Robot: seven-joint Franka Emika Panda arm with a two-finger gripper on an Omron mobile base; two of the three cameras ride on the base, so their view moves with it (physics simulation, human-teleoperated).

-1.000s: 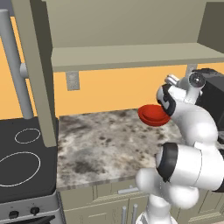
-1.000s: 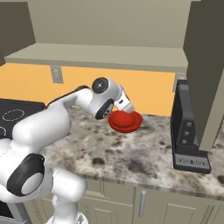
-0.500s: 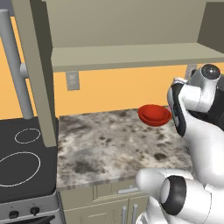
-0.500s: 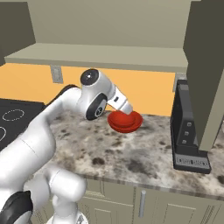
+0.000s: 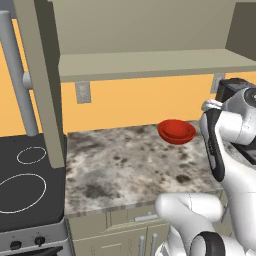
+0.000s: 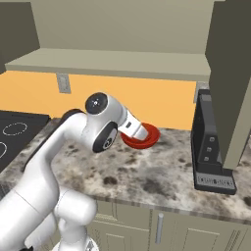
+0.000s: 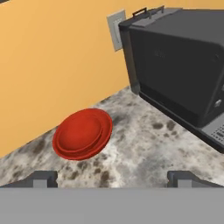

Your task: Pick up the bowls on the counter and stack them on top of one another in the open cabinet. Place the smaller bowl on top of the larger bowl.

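1. The bowls (image 5: 176,131) sit on the counter (image 5: 125,165) near the orange back wall, towards the counter's right end in the left base view.
2. In the hand view the red bowls (image 7: 82,133) appear as one nested shape, a smaller rim inside a wider one; whether that is two bowls or one with a step in it is hard to tell from here.
3. The gripper (image 7: 112,179) has its fingers spread wide, with nothing between them.
4. One fingertip (image 7: 40,179) shows at the lower left of the hand view and the other at the lower right.
5. The bowls lie ahead of the fingers, beyond the tips and closer to the left one, apart from both and not touched.
6. Bare speckled counter lies between the tips and the bowls.
7. In the right base view the gripper crosses in front of the bowls (image 6: 145,139) and hides their left part.
8. A dark appliance (image 6: 210,147) stands on the counter to the right of the bowls, near but not touching them.
9. A wall socket (image 7: 116,30) sits on the orange wall just beside that appliance.
10. The cabinet (image 5: 150,62) hangs above the counter, its shelf bare in both base views.
11. A black stovetop (image 5: 27,190) adjoins the counter on the left.
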